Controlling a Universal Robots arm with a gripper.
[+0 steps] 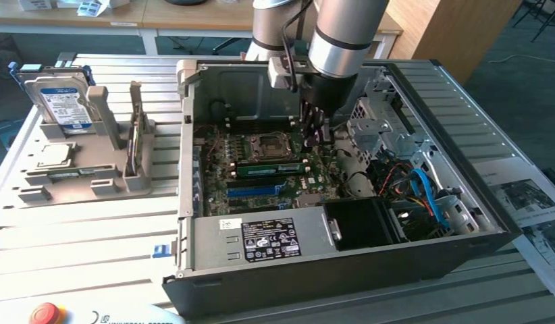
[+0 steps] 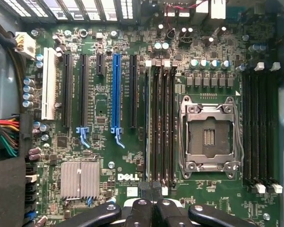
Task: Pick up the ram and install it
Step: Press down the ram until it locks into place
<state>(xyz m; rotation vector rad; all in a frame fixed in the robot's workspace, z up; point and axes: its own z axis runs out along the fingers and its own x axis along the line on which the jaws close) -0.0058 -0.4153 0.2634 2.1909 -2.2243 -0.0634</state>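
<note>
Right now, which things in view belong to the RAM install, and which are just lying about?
Job:
- ram, standing in a slot beside the CPU socket
- gripper, shut, over the motherboard
- empty memory slots

Lying about:
- hard drive in the grey holder
- printed sheets
- red button

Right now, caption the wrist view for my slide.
Shut pincer above the Dell motherboard, near its memory slots and open CPU socket.

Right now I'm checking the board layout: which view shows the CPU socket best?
The wrist view: the CPU socket sits face-on, frame and contacts unobstructed. The exterior view shows it obliquely, inside the computer case.
</note>
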